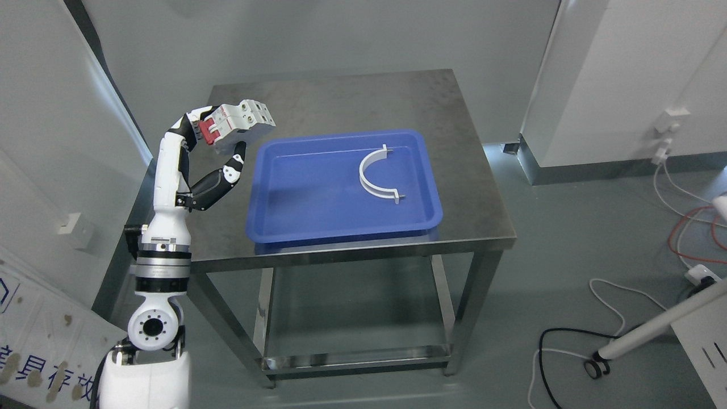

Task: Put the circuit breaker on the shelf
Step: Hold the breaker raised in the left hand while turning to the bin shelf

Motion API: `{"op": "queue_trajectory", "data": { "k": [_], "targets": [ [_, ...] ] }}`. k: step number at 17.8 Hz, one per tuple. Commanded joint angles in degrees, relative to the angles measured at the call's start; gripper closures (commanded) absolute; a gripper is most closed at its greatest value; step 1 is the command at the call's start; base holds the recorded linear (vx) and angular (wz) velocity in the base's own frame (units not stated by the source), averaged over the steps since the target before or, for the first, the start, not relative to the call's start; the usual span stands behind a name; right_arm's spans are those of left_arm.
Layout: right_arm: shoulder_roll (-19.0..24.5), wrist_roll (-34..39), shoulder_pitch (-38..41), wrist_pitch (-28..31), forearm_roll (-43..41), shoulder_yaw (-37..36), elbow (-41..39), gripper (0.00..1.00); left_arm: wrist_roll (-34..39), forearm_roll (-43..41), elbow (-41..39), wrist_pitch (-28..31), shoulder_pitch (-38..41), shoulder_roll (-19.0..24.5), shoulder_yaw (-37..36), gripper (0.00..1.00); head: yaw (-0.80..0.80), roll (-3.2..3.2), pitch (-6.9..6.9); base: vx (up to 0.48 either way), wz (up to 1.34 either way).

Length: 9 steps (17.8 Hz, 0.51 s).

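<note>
Head view: left hand (210, 150) rises from the lower left of the frame, its arm reaching up along the left edge of the steel surface (477, 187). Its fingers (230, 167) are clamped on the circuit breaker (241, 122), a white block with red switches, held tilted in the air at the upper left, above the surface's left part and just beside the blue tray (284, 227). A white curved bracket (377, 179) lies inside the tray, right of its middle. Cables (690, 227) trail over the floor at the right of the frame
</note>
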Motion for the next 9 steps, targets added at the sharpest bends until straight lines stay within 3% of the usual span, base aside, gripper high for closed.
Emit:
{"op": "queue_trajectory", "data": {
  "k": [1, 9],
  "targets": [
    [-1.00, 0.01, 0.00, -5.67, 0.00, 1.14, 0.00, 0.00, 0.68, 1.96, -1.24, 0.00, 1.46, 0.72, 1.70, 0.79, 0.00, 0.00, 0.00, -0.287, -0.22],
    [-1.00, 0.01, 0.00, -5.67, 0.00, 1.14, 0.00, 0.00, 0.68, 2.14, -1.24, 0.00, 3.13, 0.72, 2.58, 0.79, 0.00, 0.00, 0.00, -0.333, -0.14]
  ]
}}
